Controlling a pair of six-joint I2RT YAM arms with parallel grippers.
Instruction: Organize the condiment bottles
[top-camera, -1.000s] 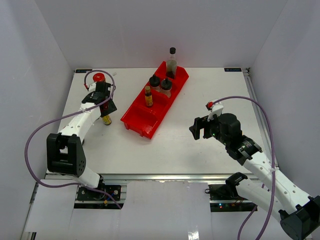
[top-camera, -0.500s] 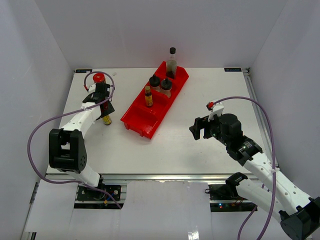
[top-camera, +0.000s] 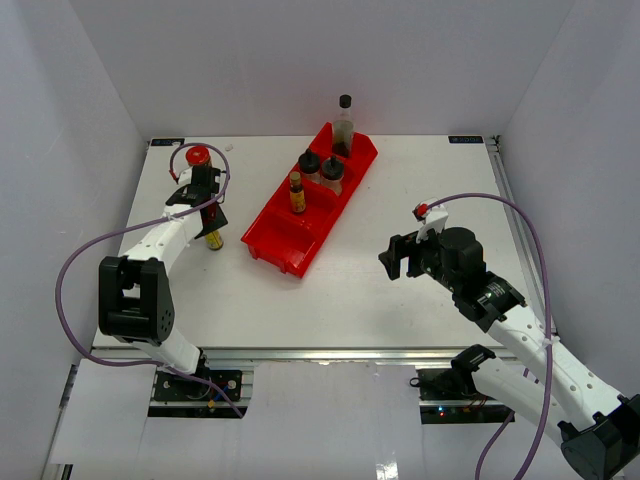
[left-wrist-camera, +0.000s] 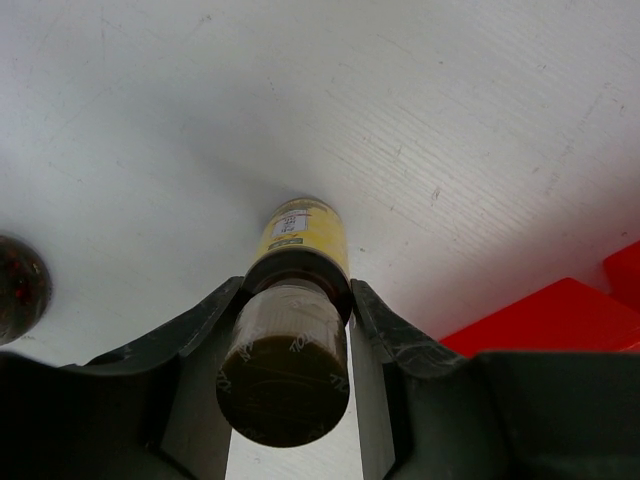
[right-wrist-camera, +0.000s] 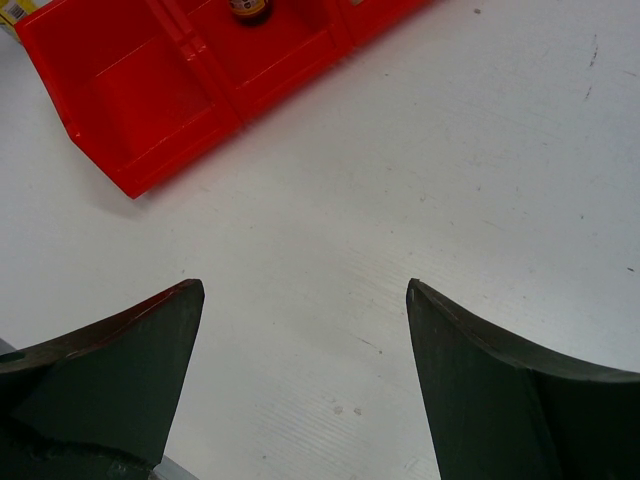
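Note:
A slim yellow-labelled bottle (top-camera: 214, 238) (left-wrist-camera: 300, 228) stands upright on the white table at the left, and my left gripper (top-camera: 205, 207) (left-wrist-camera: 297, 292) is shut on its dark cap and neck. A red-lidded dark jar (top-camera: 198, 156) (left-wrist-camera: 18, 288) stands just behind it. In the red tray (top-camera: 280, 245) are another slim yellow-labelled bottle (top-camera: 297, 192) (right-wrist-camera: 248, 8), two black-capped shakers (top-camera: 309, 163) (top-camera: 332, 172) and a tall clear black-capped bottle (top-camera: 344, 125). My right gripper (top-camera: 398, 258) (right-wrist-camera: 305, 292) hangs open over bare table, right of the tray, with nothing between its fingers.
The tray (right-wrist-camera: 150, 90) lies diagonally across the middle of the table; its near compartment holds nothing. White walls close in the table on the left, back and right. A corner of the tray (left-wrist-camera: 560, 315) shows to the right of the left gripper.
My left gripper has closed onto the slim yellow-labelled bottle and shifted slightly toward it. The right arm has not moved.

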